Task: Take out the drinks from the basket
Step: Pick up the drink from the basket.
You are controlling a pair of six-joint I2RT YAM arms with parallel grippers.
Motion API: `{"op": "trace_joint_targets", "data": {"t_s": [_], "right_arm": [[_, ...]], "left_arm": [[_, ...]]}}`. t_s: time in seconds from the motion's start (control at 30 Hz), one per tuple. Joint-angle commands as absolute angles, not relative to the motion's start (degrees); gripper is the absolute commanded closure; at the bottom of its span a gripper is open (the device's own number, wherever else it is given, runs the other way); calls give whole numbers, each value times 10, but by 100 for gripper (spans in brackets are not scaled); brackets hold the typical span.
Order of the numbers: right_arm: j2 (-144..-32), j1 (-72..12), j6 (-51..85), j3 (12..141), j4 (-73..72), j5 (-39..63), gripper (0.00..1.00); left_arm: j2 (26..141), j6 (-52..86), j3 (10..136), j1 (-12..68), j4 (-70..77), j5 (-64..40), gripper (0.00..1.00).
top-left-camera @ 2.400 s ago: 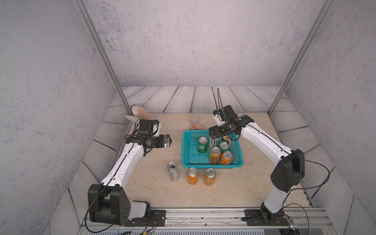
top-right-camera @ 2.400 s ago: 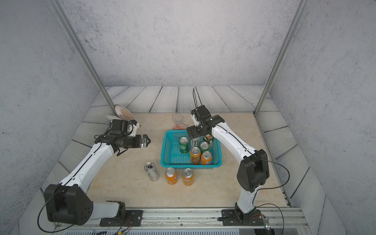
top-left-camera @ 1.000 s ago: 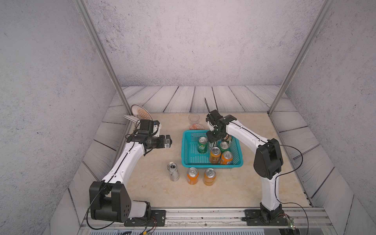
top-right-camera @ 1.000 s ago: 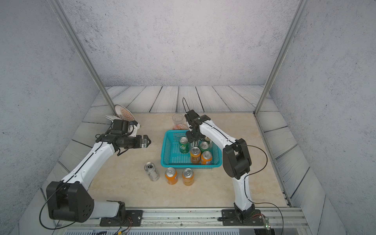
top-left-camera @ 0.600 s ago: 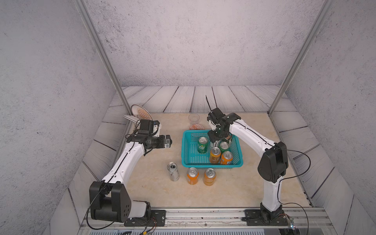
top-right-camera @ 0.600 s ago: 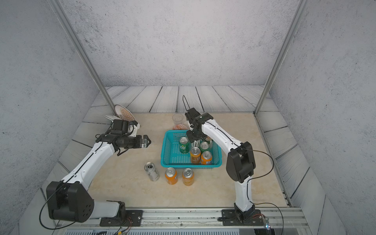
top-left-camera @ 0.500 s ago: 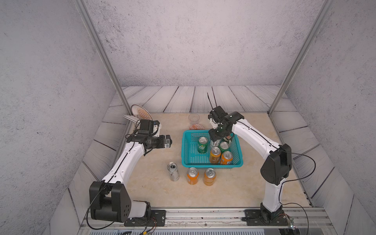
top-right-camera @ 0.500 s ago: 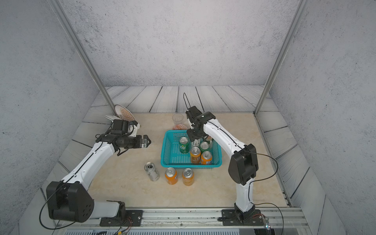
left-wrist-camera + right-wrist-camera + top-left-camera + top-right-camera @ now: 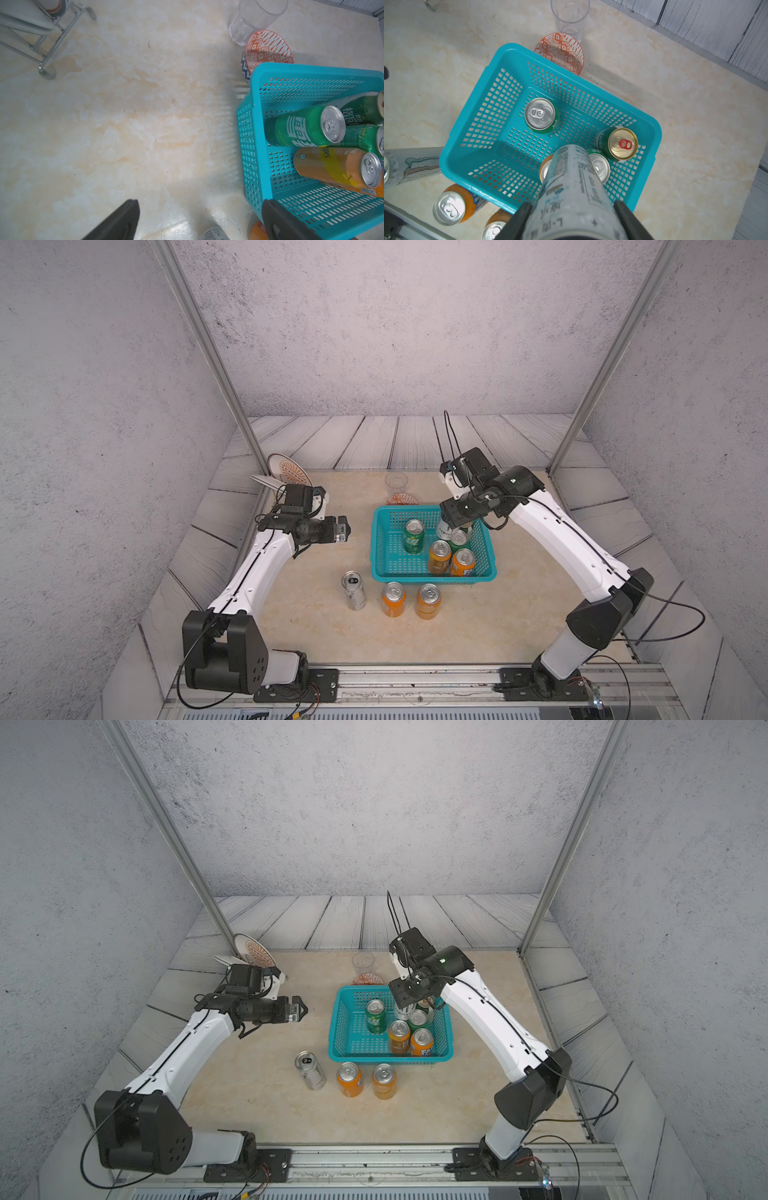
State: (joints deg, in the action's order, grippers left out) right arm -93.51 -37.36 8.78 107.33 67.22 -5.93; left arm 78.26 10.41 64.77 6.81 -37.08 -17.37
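Observation:
The teal basket [image 9: 432, 577] [image 9: 386, 1056] [image 9: 481, 116] stands mid-table. My right gripper [image 9: 455, 517] [image 9: 409, 992] [image 9: 573, 204] is shut on a tall silver-white can [image 9: 444, 531] [image 9: 571, 182], which hangs over the basket's far right part, above the other cans' tops. Inside stand a green can [image 9: 413, 536] [image 9: 540, 116], a gold-topped green can [image 9: 620, 144], another green can [image 9: 459, 539] and two orange cans [image 9: 439, 556] [image 9: 462, 562]. In front of the basket stand a silver can [image 9: 353, 590] and two orange cans [image 9: 393, 598] [image 9: 428, 600]. My left gripper [image 9: 343, 527] [image 9: 200, 207] hovers open and empty to the basket's left.
A clear glass cup [image 9: 396, 483] and an orange-patterned bowl [image 9: 402, 499] sit just behind the basket. At the far left a metal rack holds a patterned plate [image 9: 289, 470]. Bare tabletop lies between my left gripper and the basket.
The right arm's elbow has swung outward to the right and front while its gripper stayed over the basket with the silver-white can. The left arm has not moved.

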Motion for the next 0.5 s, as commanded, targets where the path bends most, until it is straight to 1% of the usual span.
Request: {"op": "trace_joint_targets", "data": {"t_s": [0.0, 0.17, 0.47], "right_arm": [[-871, -389, 93, 1084, 682, -77, 48], [-832, -411, 107, 1068, 709, -80, 50], [-762, -449, 133, 1003, 727, -70, 51]], "left_arm": [[776, 96, 659, 61, -377, -173, 1], [777, 97, 658, 61, -377, -175, 1], [778, 97, 659, 60, -377, -178, 1]]}}
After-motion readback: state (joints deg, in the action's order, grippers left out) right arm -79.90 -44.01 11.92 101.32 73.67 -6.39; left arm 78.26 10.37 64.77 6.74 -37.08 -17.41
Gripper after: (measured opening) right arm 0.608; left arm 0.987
